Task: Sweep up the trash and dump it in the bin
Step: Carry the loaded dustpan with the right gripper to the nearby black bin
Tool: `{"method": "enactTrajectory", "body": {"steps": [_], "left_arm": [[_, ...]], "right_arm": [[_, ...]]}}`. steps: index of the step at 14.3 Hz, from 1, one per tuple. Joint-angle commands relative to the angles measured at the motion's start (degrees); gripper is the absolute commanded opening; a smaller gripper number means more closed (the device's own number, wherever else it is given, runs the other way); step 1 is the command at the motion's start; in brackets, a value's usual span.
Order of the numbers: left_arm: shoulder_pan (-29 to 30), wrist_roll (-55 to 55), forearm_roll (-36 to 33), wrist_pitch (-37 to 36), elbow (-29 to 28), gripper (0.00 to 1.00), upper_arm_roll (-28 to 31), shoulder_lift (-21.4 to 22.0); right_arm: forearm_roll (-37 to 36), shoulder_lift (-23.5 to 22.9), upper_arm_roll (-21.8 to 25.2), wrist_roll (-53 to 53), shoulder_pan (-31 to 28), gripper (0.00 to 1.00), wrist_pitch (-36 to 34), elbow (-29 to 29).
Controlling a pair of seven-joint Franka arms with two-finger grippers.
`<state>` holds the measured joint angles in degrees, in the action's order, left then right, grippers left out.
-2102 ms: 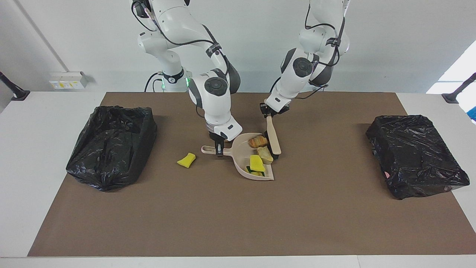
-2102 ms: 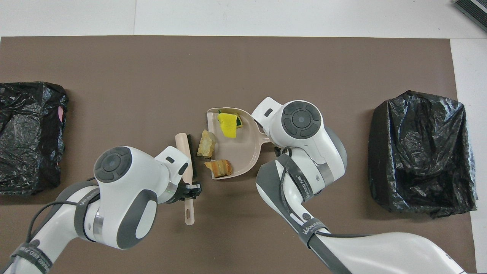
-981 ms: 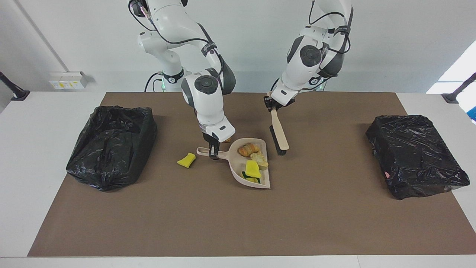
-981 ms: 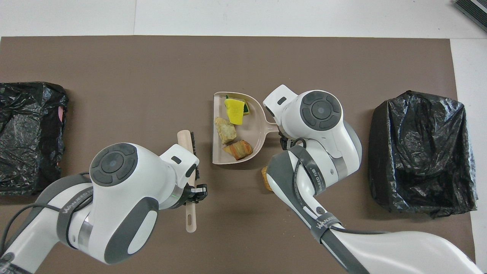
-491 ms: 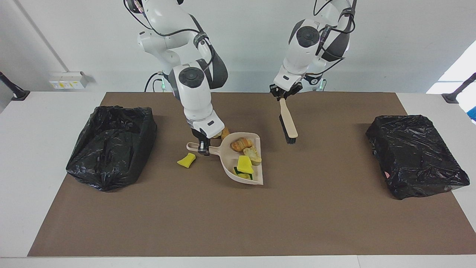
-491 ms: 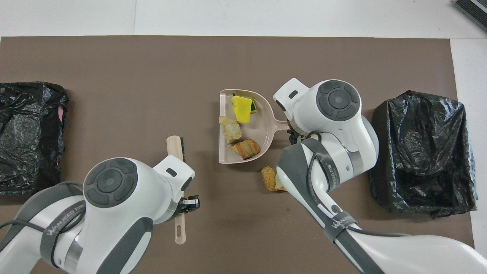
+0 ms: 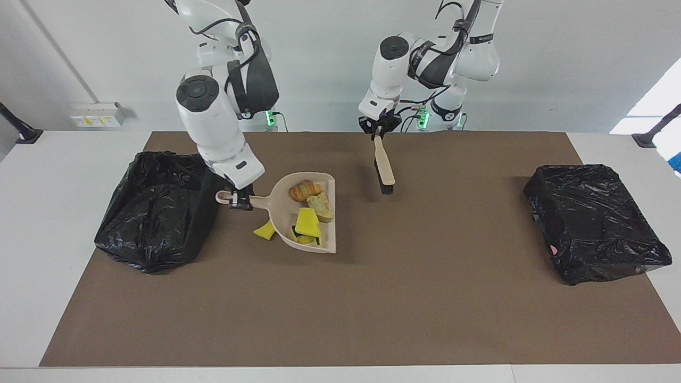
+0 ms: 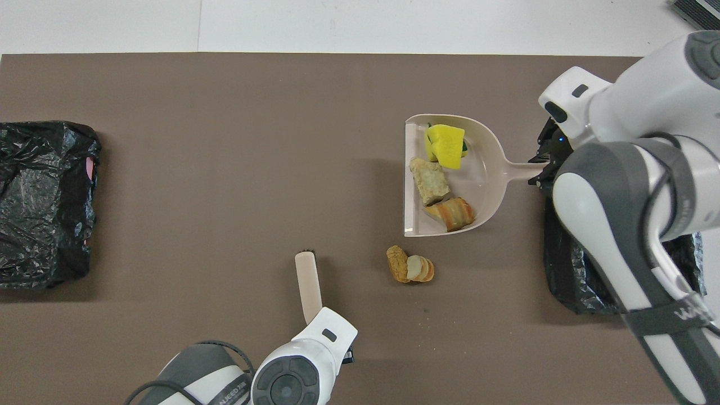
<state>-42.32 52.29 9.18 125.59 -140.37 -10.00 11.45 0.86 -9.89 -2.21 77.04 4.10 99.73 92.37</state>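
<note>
My right gripper [image 7: 238,201] is shut on the handle of the beige dustpan [image 7: 279,199], which it holds level above the mat beside the black-lined bin [image 7: 159,207] at the right arm's end. The pan [image 8: 486,174] carries trash: a yellow sponge chunk [image 8: 446,146], a tan piece [image 8: 429,180] and a brown croissant-like piece [image 8: 451,212]. One yellow scrap [image 7: 264,230] lies on the mat under the pan's edge. Two bread pieces [image 8: 409,269] lie on the mat nearer the robots. My left gripper [image 7: 379,133] is shut on the brush [image 7: 384,167], held up with its bristles down.
A second black-lined bin [image 7: 596,223] stands at the left arm's end of the brown mat [image 7: 425,298]. The brush also shows in the overhead view [image 8: 307,284], near the robots' edge of the mat.
My right gripper has lifted the loaded dustpan and carried it toward the bin at the right arm's end. My left gripper has drawn the brush up and back toward the robots.
</note>
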Motion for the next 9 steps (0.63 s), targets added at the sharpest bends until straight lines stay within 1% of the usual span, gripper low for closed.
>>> {"method": "enactTrajectory", "body": {"steps": [1,2,5,9], "left_arm": [[-2.24,2.3,-1.0,3.79,-0.6,0.0,0.86,-2.4],[-2.24,2.29,-0.91,3.79,-0.78,0.0,0.86,-2.49],[-2.24,2.12,-0.74,5.19,-1.57,0.0,0.86,-3.37],[-2.15,-0.5,-0.74,5.2,-1.48,0.0,0.86,-3.46]], "right_arm": [[0.37,2.85,-0.16,1.97,-5.05,0.0,-3.57,0.62],[0.19,3.29,-0.25,2.76,-7.07,0.0,-4.45,0.71],[-0.68,3.91,-0.07,10.65,-13.13,0.0,-5.34,1.06],[-5.95,4.62,-0.07,17.34,-20.26,0.0,-4.2,2.03]]}}
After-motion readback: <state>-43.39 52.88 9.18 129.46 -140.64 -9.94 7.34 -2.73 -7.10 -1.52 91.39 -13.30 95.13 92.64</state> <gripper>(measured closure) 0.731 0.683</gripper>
